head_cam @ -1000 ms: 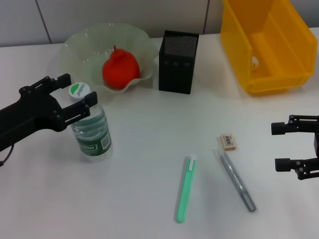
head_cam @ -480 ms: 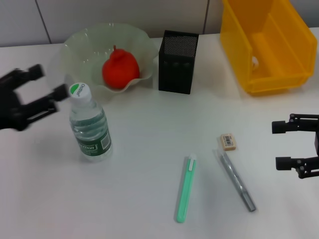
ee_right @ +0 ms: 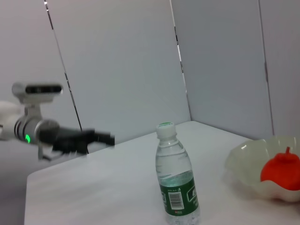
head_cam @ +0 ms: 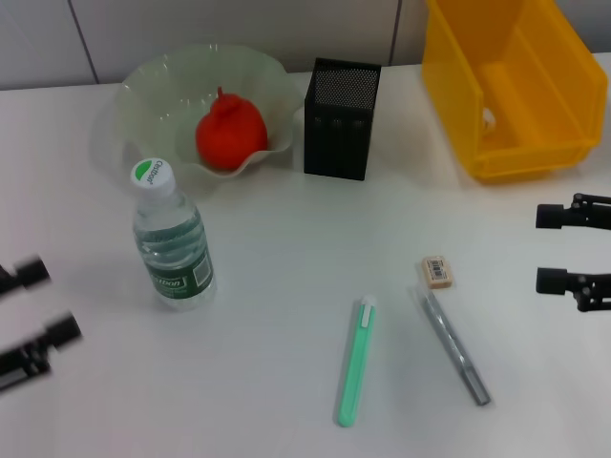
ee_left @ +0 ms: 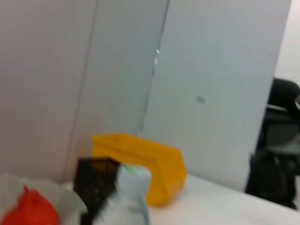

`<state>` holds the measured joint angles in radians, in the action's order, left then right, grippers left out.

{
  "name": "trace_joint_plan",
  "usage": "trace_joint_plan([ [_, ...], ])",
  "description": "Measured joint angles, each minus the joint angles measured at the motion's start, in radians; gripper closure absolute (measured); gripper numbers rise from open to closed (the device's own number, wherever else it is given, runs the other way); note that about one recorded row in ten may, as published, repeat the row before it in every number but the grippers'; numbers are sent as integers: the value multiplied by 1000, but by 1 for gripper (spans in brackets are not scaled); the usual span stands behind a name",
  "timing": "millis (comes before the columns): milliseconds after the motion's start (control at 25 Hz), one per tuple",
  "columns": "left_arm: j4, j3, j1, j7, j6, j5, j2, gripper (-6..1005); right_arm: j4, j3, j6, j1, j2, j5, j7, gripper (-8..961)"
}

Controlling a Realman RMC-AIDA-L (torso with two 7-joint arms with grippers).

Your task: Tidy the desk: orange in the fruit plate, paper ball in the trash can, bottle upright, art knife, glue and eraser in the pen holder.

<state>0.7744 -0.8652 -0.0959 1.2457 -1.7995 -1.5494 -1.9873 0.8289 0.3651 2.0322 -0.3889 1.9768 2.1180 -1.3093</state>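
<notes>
The bottle stands upright on the white table, left of centre; it also shows in the right wrist view. The orange lies in the fruit plate. The pen holder stands beside the plate. The trash can is at the back right, with a small white speck inside that may be the paper ball. The eraser, a green pen-shaped stick and a grey one lie in front. My left gripper is open and empty at the near left edge. My right gripper is open and empty at the right edge.
The left wrist view shows the bottle cap, the pen holder, the trash can and the orange. A grey wall stands behind the table. The left arm's gripper shows far off in the right wrist view.
My left gripper has let go of the bottle and drawn back to the near left edge. The bottle stays upright. My right gripper has shifted slightly to the right.
</notes>
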Motion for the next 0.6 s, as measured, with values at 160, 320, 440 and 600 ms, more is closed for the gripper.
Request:
trace_joint_plan([
  [160, -104, 1, -38, -102, -2, -108, -7, 215, 51, 13, -11, -22, 9, 2, -111, 138],
  [320, -129, -3, -64, -164, 1, -194, -35, 214, 264, 140, -37, -66, 35, 22, -377, 138],
  [440, -131, -1, -69, -172, 3, -219, -40, 214, 350, 215, -48, -88, 38, 40, -507, 138],
  [600, -136, 3, -67, -200, -12, -236, -43, 214, 484, 364, -55, -161, 34, 106, -776, 139],
])
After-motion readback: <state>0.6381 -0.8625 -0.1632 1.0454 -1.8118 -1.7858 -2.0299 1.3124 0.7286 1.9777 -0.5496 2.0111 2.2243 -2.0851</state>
